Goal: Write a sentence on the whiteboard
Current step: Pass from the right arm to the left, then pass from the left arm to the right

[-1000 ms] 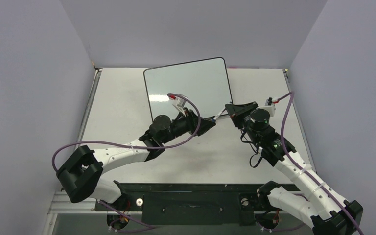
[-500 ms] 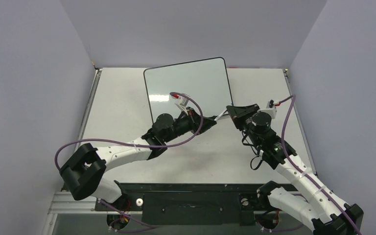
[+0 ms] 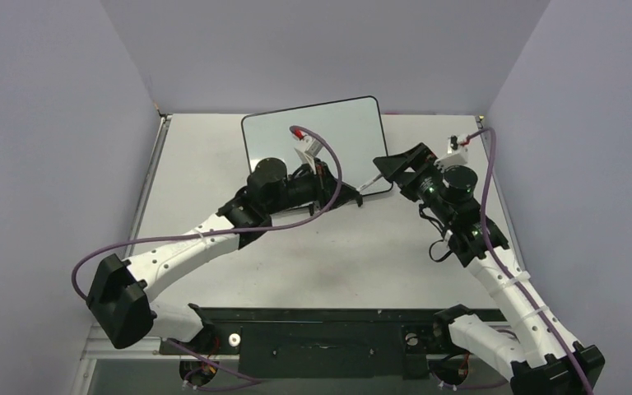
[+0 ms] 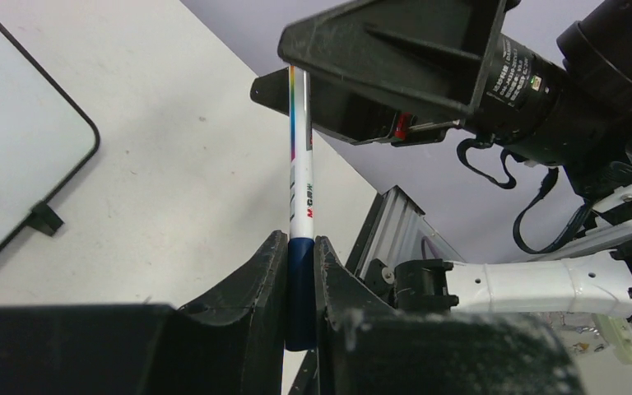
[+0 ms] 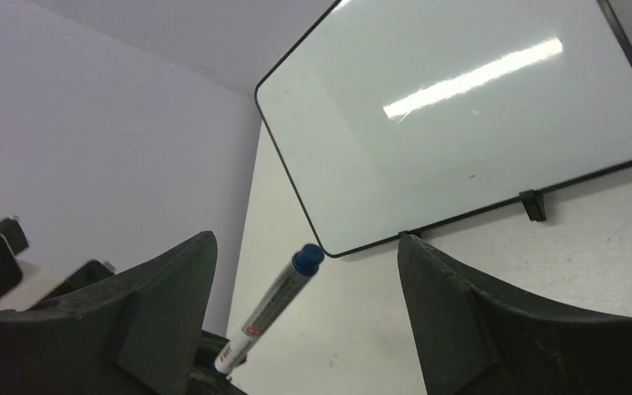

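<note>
1. Present state: the marker [image 4: 301, 181] is clamped at its dark blue end by the closed left fingers [image 4: 267, 271]. The right fingers [image 5: 164, 280] stand wide open around its far end and touch nothing. The whiteboard [image 3: 313, 132] lies at the far side of the desk [image 3: 206, 189], and no lettering is seen on it.
2. Slip: the marker is held at one end only. Under writing pressure it may be levered askew or pushed back through the grip.
3. Cap: it cannot be told whether the writing tip is exposed. If it is capped, no ink will be laid.
4. Collision: the marker may be knocked if either arm is moved before the right fingers are cleared.
5. Board shift: the whiteboard is not held down and may be dragged by the tip.
</note>
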